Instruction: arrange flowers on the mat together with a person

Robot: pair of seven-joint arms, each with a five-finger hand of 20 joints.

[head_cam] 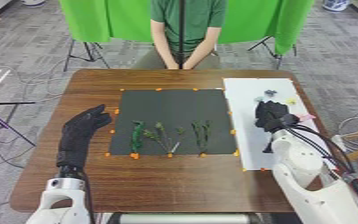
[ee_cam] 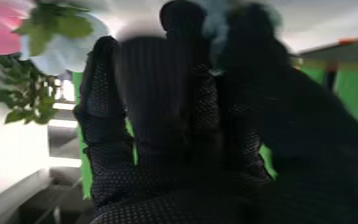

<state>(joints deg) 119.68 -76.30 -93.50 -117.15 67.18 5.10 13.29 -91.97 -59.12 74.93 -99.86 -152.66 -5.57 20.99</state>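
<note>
By the fingers of the right hand (ee_cam: 162,192), whose pinch cannot be told, the blue flower (ee_cam: 216,24), likely delicate, should be stem-held.

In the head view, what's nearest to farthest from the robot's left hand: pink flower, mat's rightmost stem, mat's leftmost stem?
1. Leftmost stem, left on the mat
2. Rightmost stem, farther right
3. Pink flower, far right

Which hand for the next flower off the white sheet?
Right, I'd say: the right hand is over the white sheet, near the pink flower. The left hand is off the dark mat's left edge and would likely have to cross it.
</note>
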